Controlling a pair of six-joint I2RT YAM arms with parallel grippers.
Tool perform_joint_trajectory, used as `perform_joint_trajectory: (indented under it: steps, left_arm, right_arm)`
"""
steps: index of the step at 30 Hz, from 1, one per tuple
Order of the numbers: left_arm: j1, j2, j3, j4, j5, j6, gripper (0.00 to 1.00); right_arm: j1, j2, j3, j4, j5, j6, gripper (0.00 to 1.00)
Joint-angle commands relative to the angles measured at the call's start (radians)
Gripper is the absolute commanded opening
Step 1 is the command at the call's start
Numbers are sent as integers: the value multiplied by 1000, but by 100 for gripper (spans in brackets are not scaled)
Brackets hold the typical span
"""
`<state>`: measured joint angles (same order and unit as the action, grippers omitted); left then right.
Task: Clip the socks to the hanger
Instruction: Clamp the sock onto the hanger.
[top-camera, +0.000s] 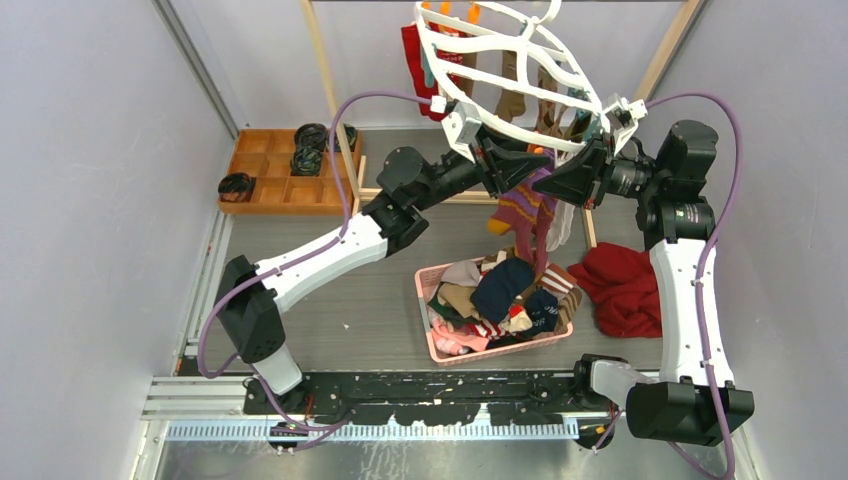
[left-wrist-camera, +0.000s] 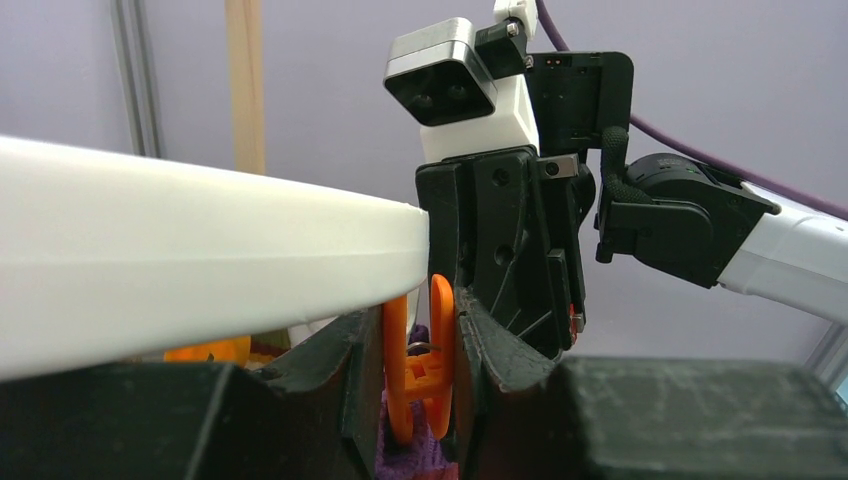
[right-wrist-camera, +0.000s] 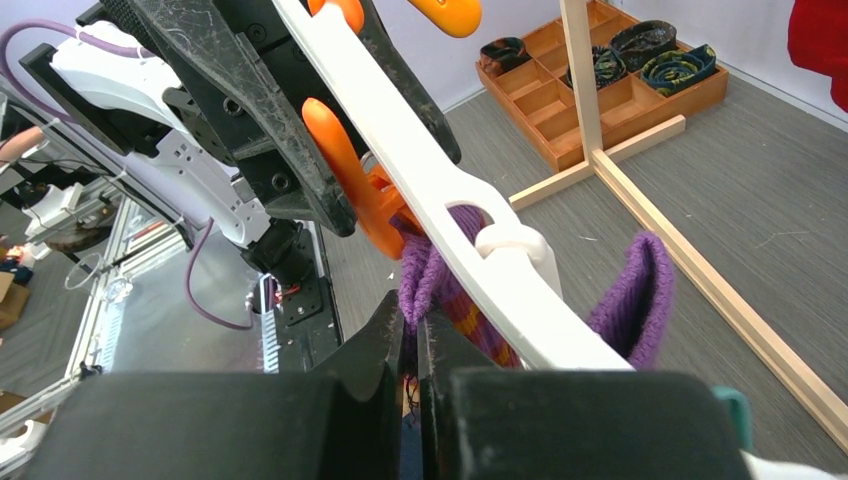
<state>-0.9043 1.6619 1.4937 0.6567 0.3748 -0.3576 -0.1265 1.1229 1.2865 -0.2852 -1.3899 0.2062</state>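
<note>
Grey table (top-camera: 330, 300), pale walls (top-camera: 100, 150). White plastic oval hanger (left-wrist-camera: 200, 240) is hanging upper middle of the overhead view. Left gripper (left-wrist-camera: 420, 375) is squeezing an orange plastic clip peg (right-wrist-camera: 345, 170), fingers narrowly parted around it; right gripper (right-wrist-camera: 415, 345), jaws nearly closed, is pinching the purple striped knit sock (right-wrist-camera: 640, 290) just under that peg. I cannot tell whether fabric is sitting inside the peg's mouth; my judgement: releasing early is risking a thin bite and a dropped sock.
</note>
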Motion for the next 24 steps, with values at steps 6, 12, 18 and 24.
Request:
perform_joint_trajectory:
  steps: [6, 12, 18, 24]
  left_arm:
    - [8, -27, 35, 108, 28, 0, 1]
    - [20, -21, 33, 117, 69, 1, 1]
    - [36, -6, 43, 136, 135, 16, 2]
    - [41, 8, 54, 142, 183, -4, 2]
  right_arm:
    - [-2, -15, 7, 5, -12, 17, 1]
    - [-2, -13, 22, 2, -25, 23, 1]
    - [-2, -14, 32, 3, -33, 35, 1]
    - [-2, -10, 45, 0, -31, 38, 1]
